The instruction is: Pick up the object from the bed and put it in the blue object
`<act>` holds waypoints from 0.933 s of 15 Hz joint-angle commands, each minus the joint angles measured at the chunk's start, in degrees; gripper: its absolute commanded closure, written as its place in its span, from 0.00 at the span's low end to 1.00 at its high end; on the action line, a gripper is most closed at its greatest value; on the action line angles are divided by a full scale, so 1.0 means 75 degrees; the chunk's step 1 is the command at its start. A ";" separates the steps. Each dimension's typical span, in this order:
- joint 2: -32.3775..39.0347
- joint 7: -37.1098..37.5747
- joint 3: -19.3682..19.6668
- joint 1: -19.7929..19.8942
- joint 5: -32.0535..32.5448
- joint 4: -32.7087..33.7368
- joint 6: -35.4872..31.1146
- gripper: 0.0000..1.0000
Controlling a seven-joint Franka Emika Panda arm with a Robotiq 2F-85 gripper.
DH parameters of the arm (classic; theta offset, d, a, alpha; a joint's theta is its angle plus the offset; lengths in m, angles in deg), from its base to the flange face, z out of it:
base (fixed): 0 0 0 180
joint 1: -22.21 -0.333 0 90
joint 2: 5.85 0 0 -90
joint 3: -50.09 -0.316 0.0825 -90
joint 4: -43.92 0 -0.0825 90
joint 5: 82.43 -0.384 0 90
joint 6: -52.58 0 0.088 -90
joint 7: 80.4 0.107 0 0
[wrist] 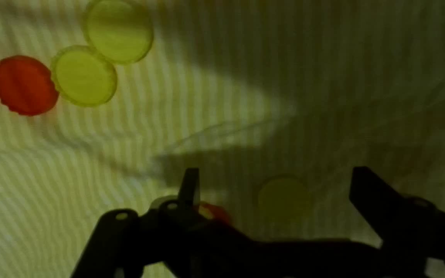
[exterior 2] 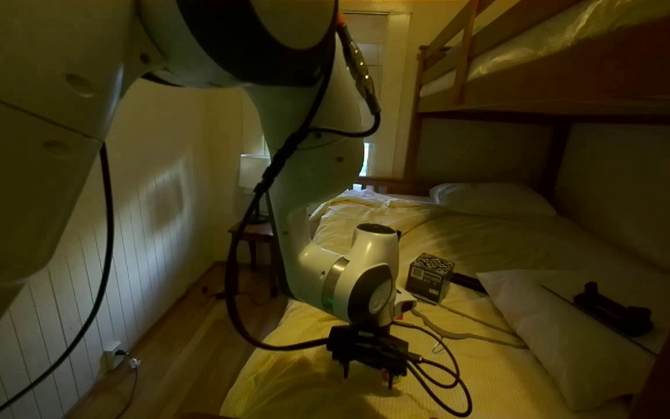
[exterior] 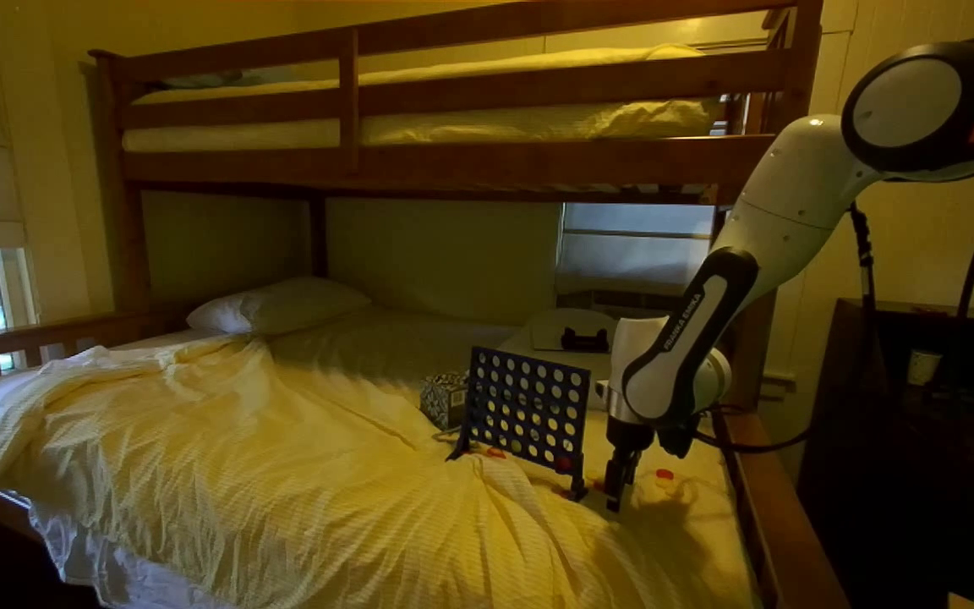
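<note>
The bed (exterior: 284, 474) is covered with a rumpled yellow sheet. On it stands the blue object (exterior: 528, 410), an upright dark board with round holes; the arm seems to hide it in an exterior view. My gripper (wrist: 276, 173) points down beside the board in an exterior view, its jaws wide apart. A dim yellow disc (wrist: 284, 199) lies on the sheet below the gap between its fingers. A red disc (wrist: 216, 212) is partly hidden by a finger. Farther off are another red disc (wrist: 24, 85) and two yellow discs (wrist: 84, 76). Which disc is the object, I cannot tell.
A patterned box (exterior 2: 430, 276) stands behind the board. A pillow (exterior 2: 579, 349) near the wall side bears a black item (exterior 2: 611, 308). The upper bunk (exterior: 453, 165) hangs overhead, and a wooden side rail (exterior: 779, 507) edges the bed. Loose cables (exterior 2: 463, 401) loop beside the gripper.
</note>
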 commanded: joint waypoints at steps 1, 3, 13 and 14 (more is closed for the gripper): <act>-0.0338 -0.0120 -0.0152 0.0139 -0.0163 -0.0170 -0.0024 0.00; -0.0276 -0.0191 -0.0220 0.0184 -0.0214 -0.0030 0.0072 0.00; 0.0067 -0.0590 -0.0563 0.0322 -0.0263 0.0352 0.0306 0.46; 0.0117 -0.0602 -0.0547 0.0319 -0.0241 0.0384 0.0308 0.52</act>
